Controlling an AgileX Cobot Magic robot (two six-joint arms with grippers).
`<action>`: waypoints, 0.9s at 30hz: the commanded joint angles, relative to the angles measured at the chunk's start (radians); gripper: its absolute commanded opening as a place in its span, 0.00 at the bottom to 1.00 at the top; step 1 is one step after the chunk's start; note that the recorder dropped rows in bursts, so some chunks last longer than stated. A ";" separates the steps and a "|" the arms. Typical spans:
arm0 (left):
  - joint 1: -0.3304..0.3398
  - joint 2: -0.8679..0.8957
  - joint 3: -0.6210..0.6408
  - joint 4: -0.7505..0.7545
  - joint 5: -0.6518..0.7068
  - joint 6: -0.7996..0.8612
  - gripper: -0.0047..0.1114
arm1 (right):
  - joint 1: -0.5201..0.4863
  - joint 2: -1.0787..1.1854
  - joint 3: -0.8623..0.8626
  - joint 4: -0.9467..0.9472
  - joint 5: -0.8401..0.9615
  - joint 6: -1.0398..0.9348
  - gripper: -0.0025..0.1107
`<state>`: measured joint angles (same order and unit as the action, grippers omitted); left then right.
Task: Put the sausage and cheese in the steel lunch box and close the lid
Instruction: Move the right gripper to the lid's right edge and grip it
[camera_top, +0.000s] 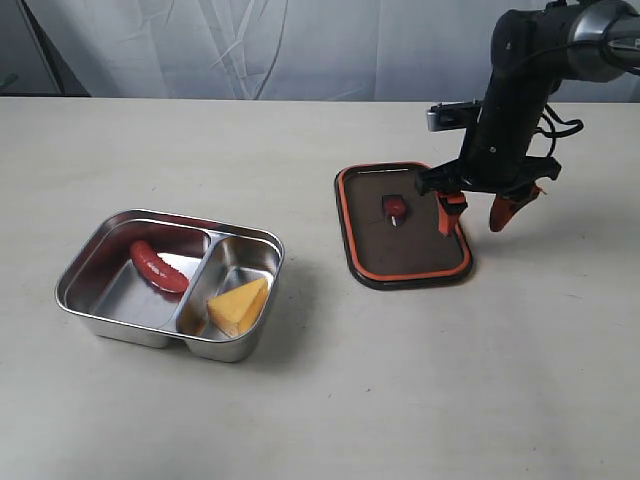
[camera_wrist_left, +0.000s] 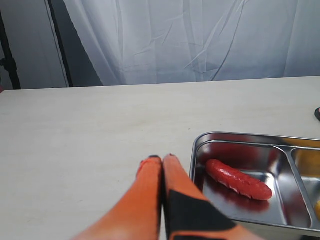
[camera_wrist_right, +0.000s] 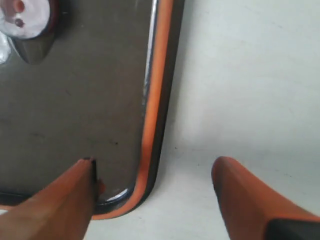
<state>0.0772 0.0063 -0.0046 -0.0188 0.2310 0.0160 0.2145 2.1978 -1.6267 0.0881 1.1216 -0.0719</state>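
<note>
- Currently, the sausage (camera_top: 158, 267) and cheese (camera_top: 240, 305) lie in separate compartments of the steel lunch box (camera_top: 95, 255); the lid (camera_top: 400, 250) lies seal-up, well apart.
- Right gripper (camera_top: 472, 226): jaws spread, straddling the lid's rim near a corner. Risk: the thin rim slips out, or the lid skids.
- Left gripper (camera_wrist_left: 161, 159): closed, empty, beside the box. Risk: collision during lid transfer.

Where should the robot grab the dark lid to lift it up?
Probably its long edge nearest the right gripper, from above. The dark translucent rounded-rectangle plastic lid lies flat, so only the thin orange-rimmed edge is pinchable; the open fingers straddle it.
</note>
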 joint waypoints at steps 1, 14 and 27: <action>0.001 -0.006 0.005 0.007 0.001 -0.002 0.04 | -0.004 0.012 -0.002 0.002 -0.007 0.001 0.59; 0.001 -0.006 0.005 0.007 0.001 -0.002 0.04 | -0.004 0.051 -0.002 0.002 -0.005 0.001 0.42; 0.001 -0.006 0.005 0.007 0.001 -0.002 0.04 | -0.004 0.051 -0.002 0.000 -0.005 0.001 0.01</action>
<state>0.0772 0.0063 -0.0046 -0.0188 0.2310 0.0160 0.2145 2.2505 -1.6267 0.0900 1.1137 -0.0689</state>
